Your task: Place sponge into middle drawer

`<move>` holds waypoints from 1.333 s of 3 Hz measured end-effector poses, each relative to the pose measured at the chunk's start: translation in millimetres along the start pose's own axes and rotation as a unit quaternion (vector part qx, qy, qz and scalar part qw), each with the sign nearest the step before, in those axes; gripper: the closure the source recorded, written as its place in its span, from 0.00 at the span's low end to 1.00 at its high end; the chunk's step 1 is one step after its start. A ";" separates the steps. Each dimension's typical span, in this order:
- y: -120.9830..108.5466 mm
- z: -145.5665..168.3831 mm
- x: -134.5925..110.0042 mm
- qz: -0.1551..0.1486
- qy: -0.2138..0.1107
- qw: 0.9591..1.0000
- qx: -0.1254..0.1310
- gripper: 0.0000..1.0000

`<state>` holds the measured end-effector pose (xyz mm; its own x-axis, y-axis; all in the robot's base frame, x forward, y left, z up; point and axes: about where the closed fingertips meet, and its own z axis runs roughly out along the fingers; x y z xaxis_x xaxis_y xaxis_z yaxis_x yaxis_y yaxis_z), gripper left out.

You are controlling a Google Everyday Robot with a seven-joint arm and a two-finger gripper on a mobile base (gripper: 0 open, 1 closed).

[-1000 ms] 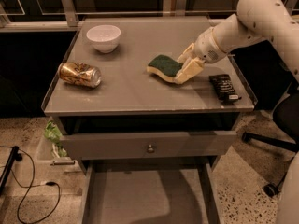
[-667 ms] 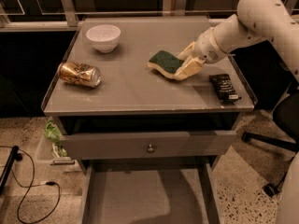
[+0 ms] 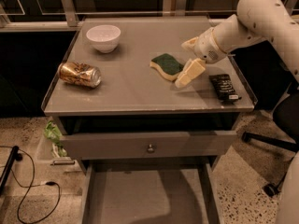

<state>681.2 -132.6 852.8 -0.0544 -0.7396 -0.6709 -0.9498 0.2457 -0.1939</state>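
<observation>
The sponge, dark green on top with a pale yellow layer below, lies on the grey table top right of centre. My gripper is at the sponge's right end, low over the table. It is open, with one finger beyond the sponge's far side and the other at its near side. The middle drawer is pulled out at the bottom of the view, and its flat grey floor is bare.
A white bowl stands at the back left and a crushed gold can lies at the left. A black snack bar wrapper lies at the right edge. The top drawer with a round knob is slightly out. Cables lie on the floor at the left.
The sponge is in about the same place on the table. The gripper's fingers stand wider apart around its right end than before.
</observation>
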 end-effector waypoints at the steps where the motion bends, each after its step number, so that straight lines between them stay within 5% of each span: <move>1: 0.0 0.0 0.0 0.000 0.000 1.000 0.000 0.00; 3: 15.9 11.8 -12.4 0.041 -0.029 0.999 0.018 0.00; 4: 24.4 15.6 -29.8 0.074 -0.055 0.995 0.047 0.00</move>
<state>664.4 -94.8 856.9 -0.1518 -0.6194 -0.7702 -0.9004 0.4081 -0.1508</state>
